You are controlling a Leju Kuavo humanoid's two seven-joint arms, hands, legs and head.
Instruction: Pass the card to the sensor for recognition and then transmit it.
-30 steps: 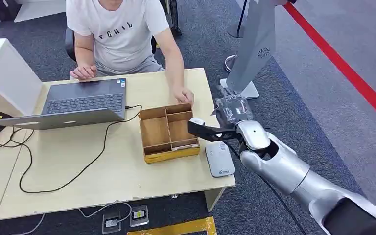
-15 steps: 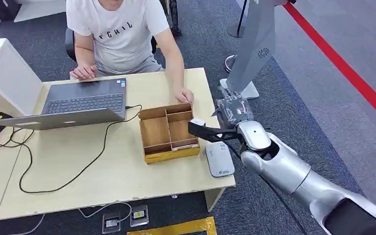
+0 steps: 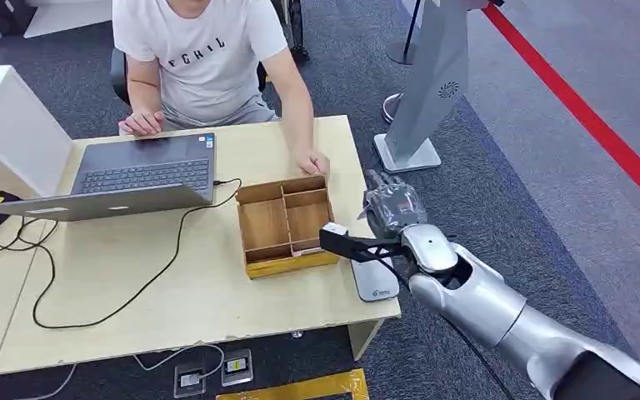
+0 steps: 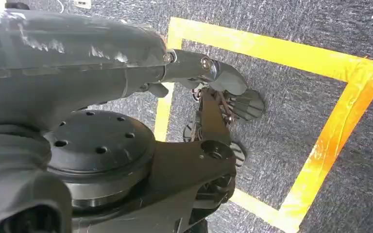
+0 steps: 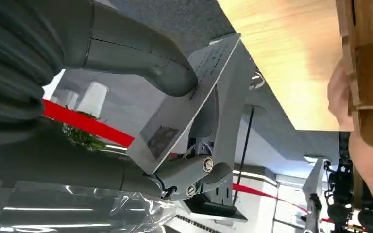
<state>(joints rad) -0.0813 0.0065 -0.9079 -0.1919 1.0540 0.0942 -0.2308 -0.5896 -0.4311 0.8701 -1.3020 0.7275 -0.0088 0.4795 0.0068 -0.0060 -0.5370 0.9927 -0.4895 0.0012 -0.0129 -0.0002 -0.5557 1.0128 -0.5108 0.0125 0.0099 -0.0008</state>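
My right hand (image 3: 390,213) pinches a white card (image 5: 184,102) between its thumb (image 5: 141,53) and darker fingers. In the head view the card's pale tip (image 3: 334,228) pokes out beside the wooden box. The hand hovers just behind the white sensor (image 3: 373,282), which lies flat near the table's right edge with its far end hidden under the black camera mount on my wrist. My left hand (image 4: 126,53) hangs over the floor with a finger stretched out and nothing in it.
A wooden box (image 3: 287,225) with compartments stands left of the sensor. A seated person rests a hand (image 3: 312,160) on the table just behind the box. An open laptop (image 3: 133,179) and its cables take up the left side. A grey stand (image 3: 425,92) rises behind my right hand.
My right hand has come down and nearer with the card, still behind the sensor. The person and the box have not moved.
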